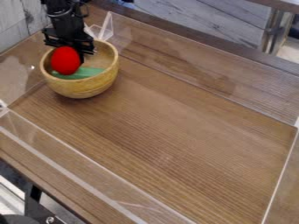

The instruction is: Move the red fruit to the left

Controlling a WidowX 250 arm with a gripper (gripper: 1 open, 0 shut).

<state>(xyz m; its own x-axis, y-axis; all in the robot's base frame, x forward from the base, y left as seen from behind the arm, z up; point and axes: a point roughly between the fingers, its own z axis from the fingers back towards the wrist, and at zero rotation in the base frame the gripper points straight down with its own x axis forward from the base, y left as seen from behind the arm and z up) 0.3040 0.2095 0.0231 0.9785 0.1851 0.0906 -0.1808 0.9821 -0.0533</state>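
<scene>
**Red fruit held over the bowl at the far left**

At the far left of the scene stood a round, light wooden bowl (79,77), resting on the tabletop close to the left wall of a clear plastic enclosure (24,66). Inside the bowl lay a plain green wedge-shaped block (82,76), only partly visible at the bottom. The small rounded red fruit (65,60) sat within the bowl's rim on its left side, above the green block; its leafy cap could not be made out. A clear, angled piece of plastic stood just behind the bowl, and the bowl's wooden rim and the gripper's fingers enclosed the fruit.

To the right of the bowl the brown wood-grain table (187,131) stretched bare to the near and right edges. Low transparent walls bordered it on every side, catching faint reflections along the near edge and at the right corner. Beyond the far wall ran a grey planked surface, and a dark metal leg or post stood at the far right. At the near left corner some dark hardware showed below the table's edge.

The black robot arm came down from the top left of the picture, its wrist upright and pointing straight down into the bowl. The black gripper (66,48) was directly over the fruit, its fingers pressed in against the fruit's upper part, pinching it from above.
</scene>
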